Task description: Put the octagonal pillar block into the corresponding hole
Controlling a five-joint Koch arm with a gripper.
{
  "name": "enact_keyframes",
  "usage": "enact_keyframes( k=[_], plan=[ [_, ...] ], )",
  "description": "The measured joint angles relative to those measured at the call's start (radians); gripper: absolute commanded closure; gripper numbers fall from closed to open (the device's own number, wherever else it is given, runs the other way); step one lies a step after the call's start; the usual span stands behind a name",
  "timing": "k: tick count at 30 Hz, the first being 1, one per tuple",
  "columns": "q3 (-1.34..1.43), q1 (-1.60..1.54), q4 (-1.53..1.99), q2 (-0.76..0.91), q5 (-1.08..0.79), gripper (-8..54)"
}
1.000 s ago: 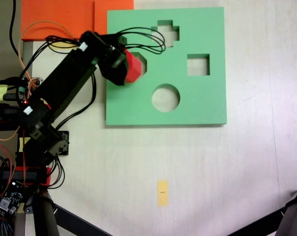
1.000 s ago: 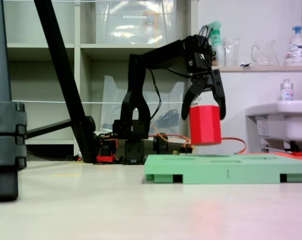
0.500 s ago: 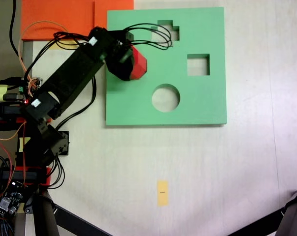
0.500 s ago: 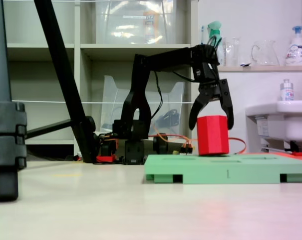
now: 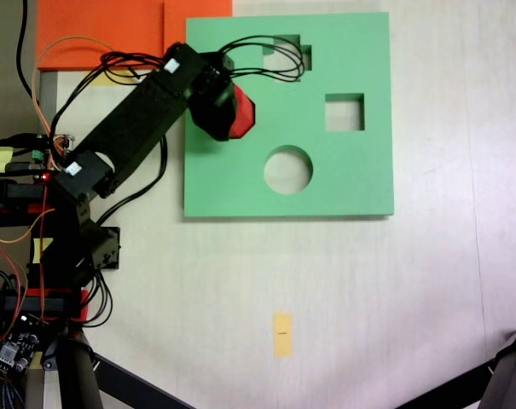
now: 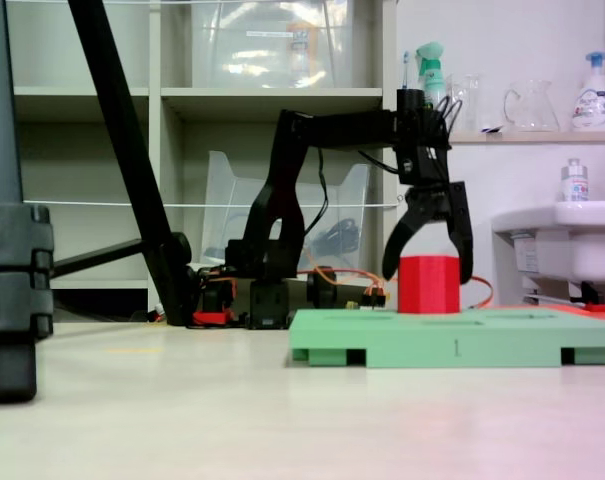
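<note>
- Green foam board (image 6: 452, 349): flat on the table, open floor in front; round cutout (image 5: 288, 169) and square cutout (image 5: 344, 112) lie clear of the work.
- Octagonal pillar block (image 6: 429, 284): red, upright, lower part seemingly sunk in the corresponding hole, which it hides. Likely light, soft, grippy foam; best held by opposite flat sides.
- Gripper (image 6: 429, 268): jaws straddling the block's upper sides, apparently clasping it.
- Shelving behind; room above to lift away.

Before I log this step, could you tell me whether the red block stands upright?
Yes, in the low fixed view the red block stands upright, its base sunk in the green board.
</note>
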Motion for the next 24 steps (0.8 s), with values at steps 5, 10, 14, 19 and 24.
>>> enact_keyframes(
  k=[5, 10, 14, 19, 24],
  plan=[
    [-0.005, 0.002, -0.044, -0.017, 0.0, 7.5],
    [-0.002, 0.002, -0.052, -0.038, 0.0, -6.8],
    [-0.002, -0.003, -0.075, -0.023, 0.0, -6.8],
    [0.034, -0.006, -0.081, 0.186, -0.037, -6.6],
    [0.227, 0.02, -0.103, 0.497, -0.37, -6.5]
  ],
)
